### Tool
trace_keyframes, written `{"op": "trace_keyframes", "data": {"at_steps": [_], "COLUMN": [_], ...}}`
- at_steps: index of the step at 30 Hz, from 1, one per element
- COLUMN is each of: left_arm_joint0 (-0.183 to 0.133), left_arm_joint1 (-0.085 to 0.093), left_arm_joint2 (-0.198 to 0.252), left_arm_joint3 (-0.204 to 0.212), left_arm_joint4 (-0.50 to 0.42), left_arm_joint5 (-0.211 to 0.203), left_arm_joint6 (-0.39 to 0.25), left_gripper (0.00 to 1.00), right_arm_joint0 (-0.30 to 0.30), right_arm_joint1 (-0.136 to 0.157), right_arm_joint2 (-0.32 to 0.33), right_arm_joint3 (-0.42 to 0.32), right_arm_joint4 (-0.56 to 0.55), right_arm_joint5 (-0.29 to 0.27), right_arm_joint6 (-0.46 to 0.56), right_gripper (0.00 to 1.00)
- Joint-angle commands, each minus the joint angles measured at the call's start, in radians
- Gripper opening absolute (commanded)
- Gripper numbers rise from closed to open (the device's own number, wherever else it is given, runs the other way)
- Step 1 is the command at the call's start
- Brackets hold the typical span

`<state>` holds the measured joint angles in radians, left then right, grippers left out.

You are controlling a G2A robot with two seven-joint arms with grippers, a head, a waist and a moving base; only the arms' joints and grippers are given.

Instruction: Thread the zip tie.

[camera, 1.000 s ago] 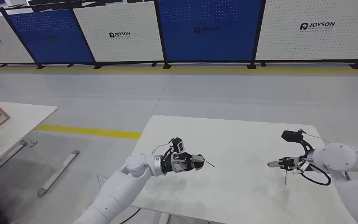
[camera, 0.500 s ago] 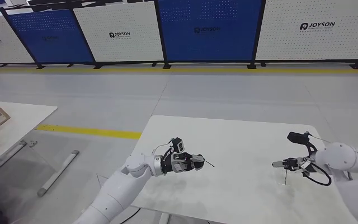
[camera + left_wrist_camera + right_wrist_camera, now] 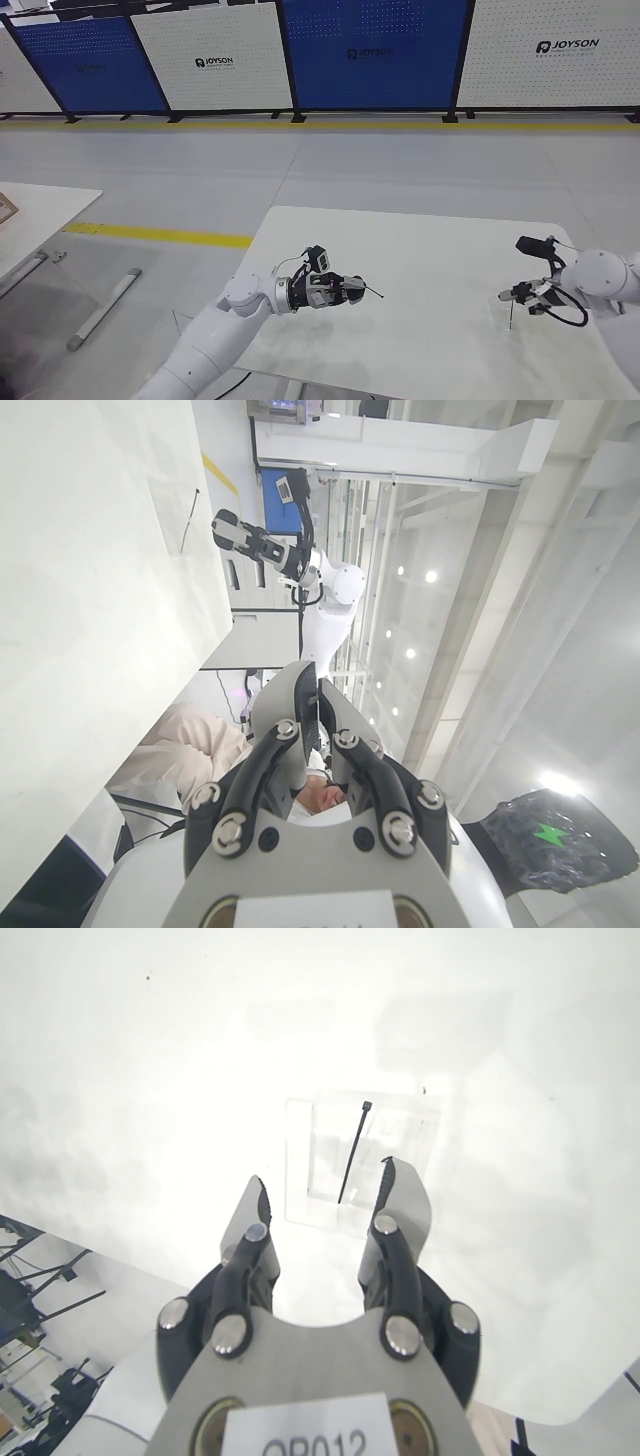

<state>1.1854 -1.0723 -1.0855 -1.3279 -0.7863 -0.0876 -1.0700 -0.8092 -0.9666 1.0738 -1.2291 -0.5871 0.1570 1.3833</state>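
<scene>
Left gripper: fingers pinch thin black strip, table's 9 o'clock, awaiting threading
Right gripper: fingers spread above zip tie, 3 o'clock, likely to grasp

The top camera sat high on the robot and looked down at the white table from far off. The left wrist camera sat close behind the left gripper and looked sideways across the table. The right wrist camera looked down past the right gripper from close up. All three saw the same zip tie.
</scene>
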Motion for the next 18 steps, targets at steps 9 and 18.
{"op": "trace_keyframes", "data": {"at_steps": [9,18], "left_arm_joint0": [0.0,0.0], "left_arm_joint1": [0.0,0.0], "left_arm_joint2": [0.0,0.0], "left_arm_joint3": [0.0,0.0], "left_arm_joint4": [0.0,0.0], "left_arm_joint5": [0.0,0.0], "left_arm_joint6": [0.0,0.0], "left_gripper": [0.0,0.0], "right_arm_joint0": [-0.01,0.025], "right_arm_joint1": [-0.001,-0.015], "right_arm_joint2": [-0.015,-0.049], "right_arm_joint3": [0.001,0.053], "right_arm_joint4": [-0.017,-0.022], "right_arm_joint5": [0.026,0.049], "right_arm_joint6": [0.002,0.004], "right_gripper": [0.45,0.33]}}
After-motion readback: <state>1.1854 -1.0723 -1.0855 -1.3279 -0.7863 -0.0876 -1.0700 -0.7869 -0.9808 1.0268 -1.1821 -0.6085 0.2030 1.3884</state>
